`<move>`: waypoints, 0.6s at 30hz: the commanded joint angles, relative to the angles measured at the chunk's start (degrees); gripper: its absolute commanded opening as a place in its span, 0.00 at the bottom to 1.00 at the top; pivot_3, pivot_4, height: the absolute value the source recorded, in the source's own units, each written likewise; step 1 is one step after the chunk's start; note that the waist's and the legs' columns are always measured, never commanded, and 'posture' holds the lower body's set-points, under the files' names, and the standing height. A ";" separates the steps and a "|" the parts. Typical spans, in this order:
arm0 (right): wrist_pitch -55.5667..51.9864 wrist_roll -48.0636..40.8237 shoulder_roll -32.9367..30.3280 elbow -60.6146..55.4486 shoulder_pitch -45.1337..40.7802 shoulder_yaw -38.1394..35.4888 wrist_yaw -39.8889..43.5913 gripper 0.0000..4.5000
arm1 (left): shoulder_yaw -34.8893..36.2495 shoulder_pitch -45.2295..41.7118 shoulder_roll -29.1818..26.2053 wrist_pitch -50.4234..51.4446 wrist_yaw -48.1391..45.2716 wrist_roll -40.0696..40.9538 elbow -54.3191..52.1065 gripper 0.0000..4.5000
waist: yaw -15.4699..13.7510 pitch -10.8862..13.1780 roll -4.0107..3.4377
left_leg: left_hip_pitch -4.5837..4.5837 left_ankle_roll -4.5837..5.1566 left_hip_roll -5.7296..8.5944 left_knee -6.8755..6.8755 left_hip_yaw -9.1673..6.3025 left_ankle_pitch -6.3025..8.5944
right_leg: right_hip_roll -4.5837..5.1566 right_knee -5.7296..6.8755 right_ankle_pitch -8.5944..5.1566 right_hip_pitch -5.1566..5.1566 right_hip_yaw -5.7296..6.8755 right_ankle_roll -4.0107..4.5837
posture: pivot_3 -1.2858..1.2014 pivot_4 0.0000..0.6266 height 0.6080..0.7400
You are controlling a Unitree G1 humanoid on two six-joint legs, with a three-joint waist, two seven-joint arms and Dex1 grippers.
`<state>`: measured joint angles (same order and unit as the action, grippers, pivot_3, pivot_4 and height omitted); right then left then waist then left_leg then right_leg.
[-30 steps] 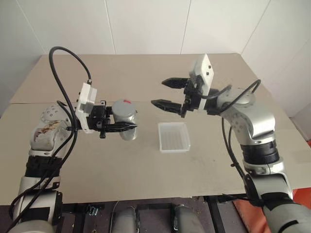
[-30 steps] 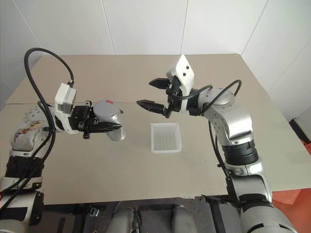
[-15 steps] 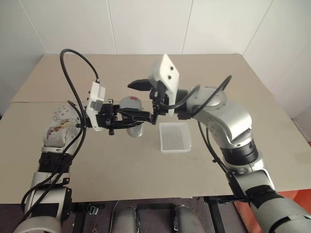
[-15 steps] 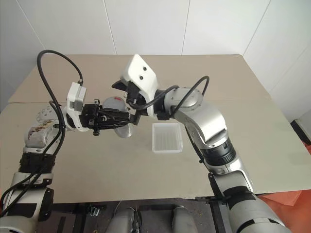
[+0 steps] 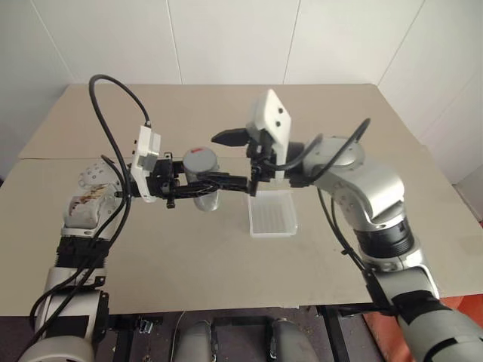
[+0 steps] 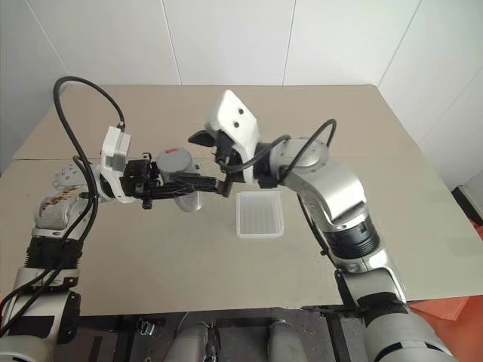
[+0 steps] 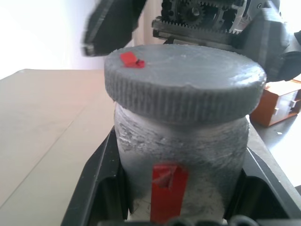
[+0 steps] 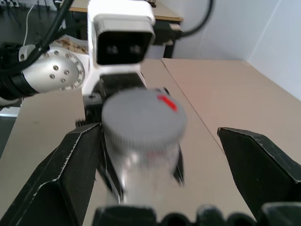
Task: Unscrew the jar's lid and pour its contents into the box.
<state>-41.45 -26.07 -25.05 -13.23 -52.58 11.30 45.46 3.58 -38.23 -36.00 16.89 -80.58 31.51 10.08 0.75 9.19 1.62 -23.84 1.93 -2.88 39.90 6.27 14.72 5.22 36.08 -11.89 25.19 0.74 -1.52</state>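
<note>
The left gripper [image 5: 198, 187] pinches the jar [image 5: 204, 197] upright above the table [image 5: 151, 249], lid [image 5: 200, 160] still on. The right gripper [image 5: 240, 160], jaws spread wide, flanks the lid without touching; closing and twisting likely comes next. The box [image 5: 272, 213] lies just beside, white walls behind.

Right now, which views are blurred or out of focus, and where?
Right wrist view: the lid and jar are smeared soft, while the table behind is sharper. Left wrist view: the lid and jar are crisp, but the right gripper behind them is blurred. Left and right eye views: evenly lit and sharp, with soft shadows beside the box.
</note>
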 commanded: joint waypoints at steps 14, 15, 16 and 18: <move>-2.77 -5.68 -0.17 -7.74 0.76 -3.21 2.78 0.99 | -0.25 -1.07 1.40 -2.15 -1.12 -0.15 -0.56 0.44 | 0.04 0.00 0.00 | 0.01 0.00 0.00 0.00 -0.01 0.00 | -0.01 0.00 0.00 0.00 -0.01 0.00 | 0.52 0.24 1.00; -3.12 -5.42 0.81 -7.27 0.01 -2.70 1.96 0.99 | -0.34 -1.16 1.60 -2.24 -1.10 -0.25 -0.49 0.44 | 0.02 0.00 0.00 | 0.01 0.00 -0.01 0.01 -0.01 0.00 | -0.01 0.00 0.00 0.00 -0.01 0.00 | 0.52 0.24 1.00; -3.31 -5.02 1.68 -6.78 -0.61 -2.22 1.37 0.99 | -0.42 -1.23 1.78 -2.35 -1.14 -0.33 -0.44 0.44 | 0.03 0.00 0.00 | 0.01 0.00 -0.01 0.01 -0.01 0.00 | -0.02 0.00 0.00 0.01 -0.01 0.00 | 0.52 0.24 1.00; -4.14 -4.03 3.14 -5.74 -1.72 -0.97 -0.01 0.99 | -0.55 -1.28 2.00 -2.49 -1.25 -0.40 -0.51 0.44 | 0.04 0.00 0.00 | 0.01 -0.01 -0.01 0.00 -0.01 0.00 | -0.01 0.01 0.00 0.02 0.00 0.00 | 0.52 0.24 1.00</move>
<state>-44.73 -30.45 -22.45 -18.54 -52.56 10.08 46.90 2.81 -38.17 -34.03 15.19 -81.74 30.84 10.09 0.79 9.18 1.62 -23.83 1.92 -2.89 39.90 6.26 14.71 5.21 36.09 -11.89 25.20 0.73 -1.52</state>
